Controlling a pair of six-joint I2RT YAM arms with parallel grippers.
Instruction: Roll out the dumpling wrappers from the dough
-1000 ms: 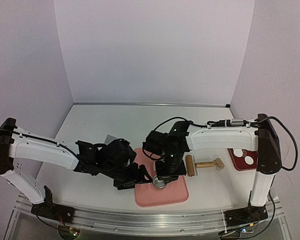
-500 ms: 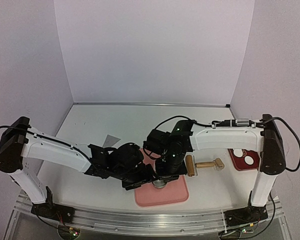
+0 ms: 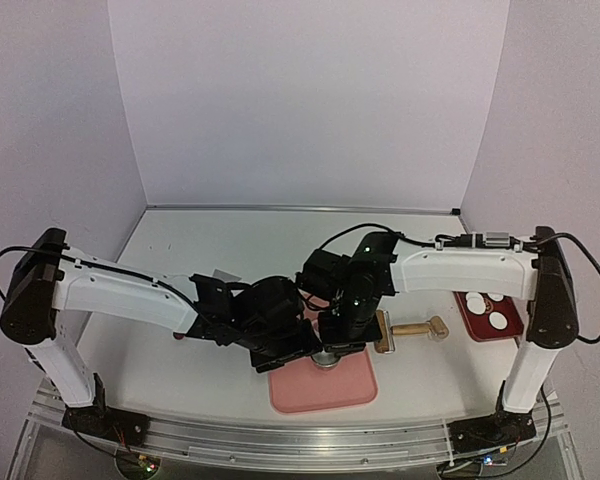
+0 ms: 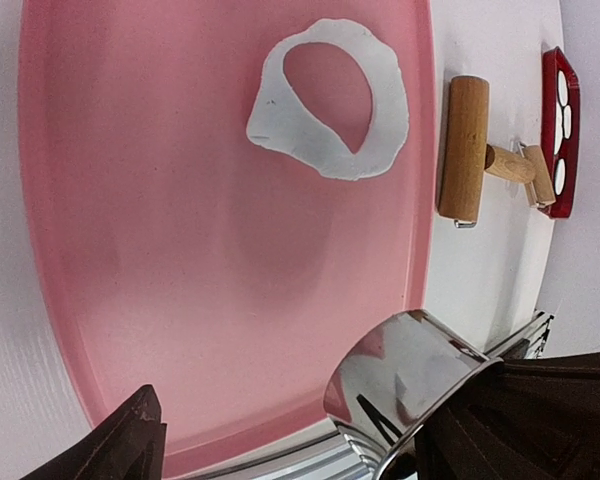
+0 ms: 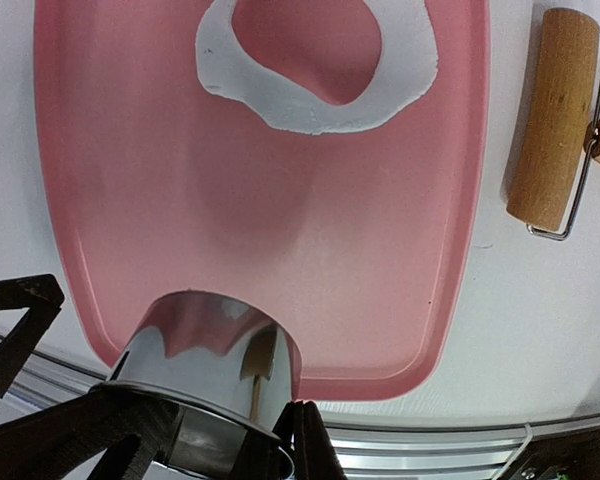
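White holed dough (image 5: 280, 110) beyond right jaws tight on steel ring (image 5: 205, 350), left jaws wide.

Seen from above, the two arms cover the far half of the pink mat (image 3: 325, 390), and the dough (image 4: 388, 110) on it is lost to us there. The right arm clips only the far edge of the red tray (image 3: 470, 325), so we can still see wrappers (image 3: 497, 320). At the right wrist, the rolling pin (image 5: 558, 120) loses its handle to the picture's edge, and the right gripper (image 5: 210, 430) hides the lower rim of the metal ring (image 5: 215, 345).
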